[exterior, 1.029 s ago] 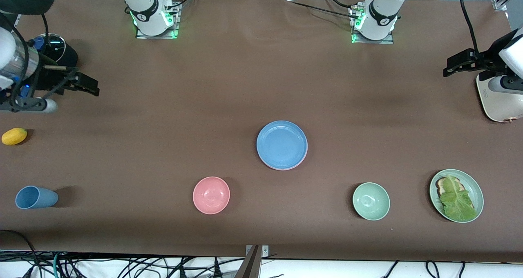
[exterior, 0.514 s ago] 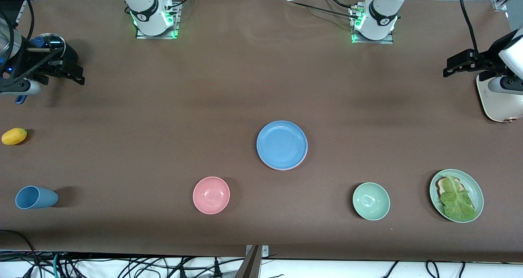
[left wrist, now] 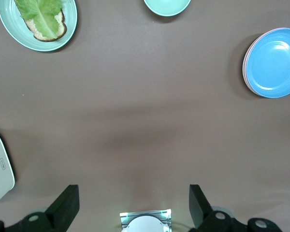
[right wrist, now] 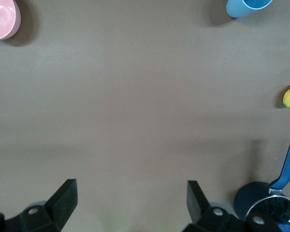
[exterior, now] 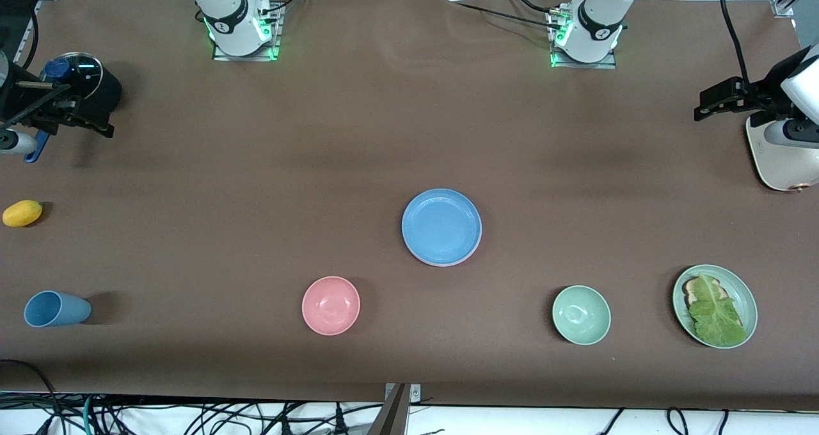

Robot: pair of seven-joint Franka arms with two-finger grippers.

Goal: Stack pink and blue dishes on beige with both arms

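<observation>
Mid-table, blue plate (exterior: 441,226), well apart from both open pincers.

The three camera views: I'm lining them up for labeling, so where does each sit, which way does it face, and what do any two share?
Front view: high across the table, facing both arm bases; shows right gripper, left gripper.
Left wrist view: on the left arm, looking down; its open fingers frame the blue plate.
Right wrist view: on the right arm, looking down; open fingers, pink bowl.
Shared: front and left wrist both show the blue plate.
</observation>
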